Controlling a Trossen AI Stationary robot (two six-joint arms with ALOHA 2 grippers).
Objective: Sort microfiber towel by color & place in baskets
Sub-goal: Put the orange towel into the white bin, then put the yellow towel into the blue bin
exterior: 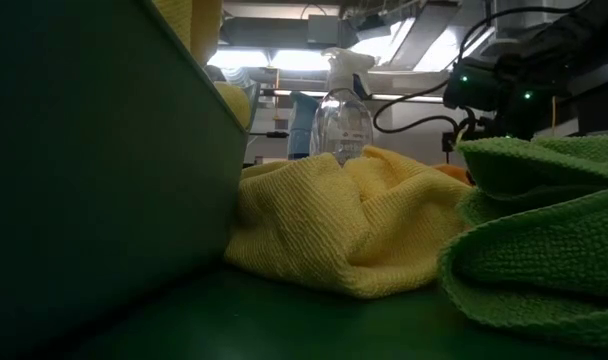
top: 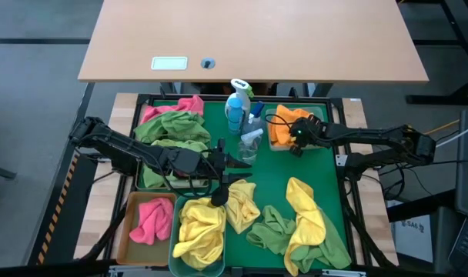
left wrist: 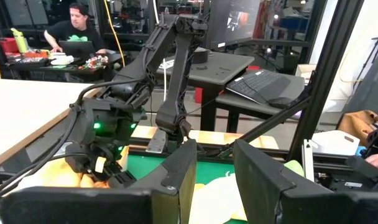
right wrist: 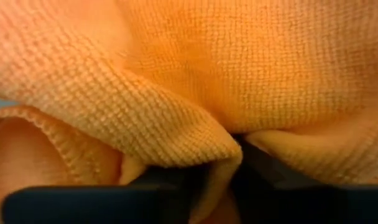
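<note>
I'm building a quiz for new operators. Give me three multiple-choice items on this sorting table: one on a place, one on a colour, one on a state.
1. Where is the right pincer? A over the orange microfiber towel; B over the teal plastic basket; C off the table.
2. What colour is the towel in the amber-tan plastic basket? A green; B pink; C orange.
3. How do the left pincer's fingers stand? A apart, nothing between; B shut on a bottle; C clamping a pink towel.
Key: A, orange cloth fills its wrist view; B, the pink towel lies inside; A, a clear gap shows between them.
</note>
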